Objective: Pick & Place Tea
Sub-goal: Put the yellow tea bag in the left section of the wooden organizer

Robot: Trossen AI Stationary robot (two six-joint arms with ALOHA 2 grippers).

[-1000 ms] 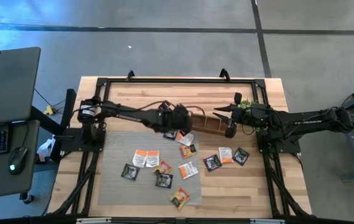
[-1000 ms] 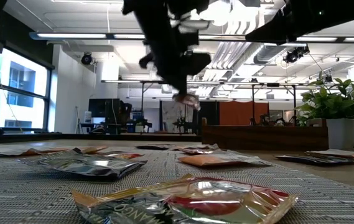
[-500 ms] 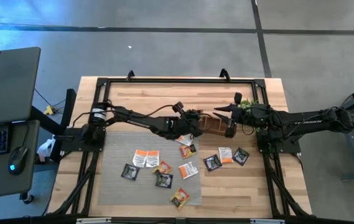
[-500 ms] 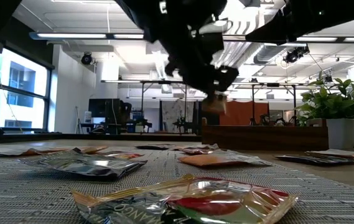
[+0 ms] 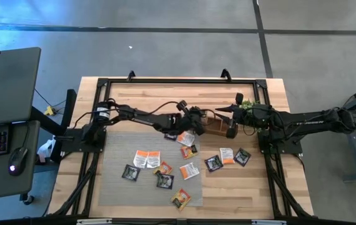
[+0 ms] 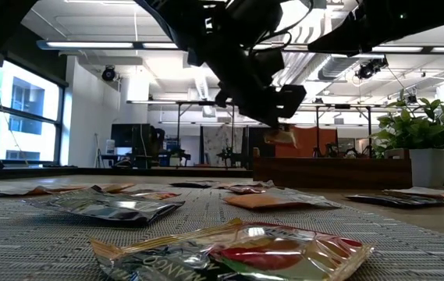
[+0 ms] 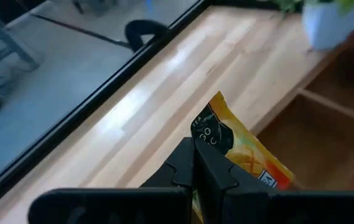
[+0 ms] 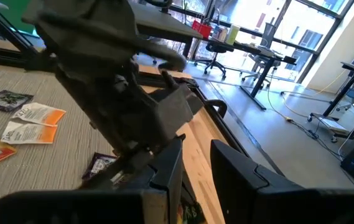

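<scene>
Holding an orange tea sachet (image 7: 237,149) pinched tight, left tool (image 5: 198,121) hangs above the wooden tray (image 5: 218,124), near its left end. Right tool (image 5: 231,120) hangs above the tray's right end. Other sachets (image 5: 165,167) lie scattered on the desk (image 5: 152,94) mat.
</scene>
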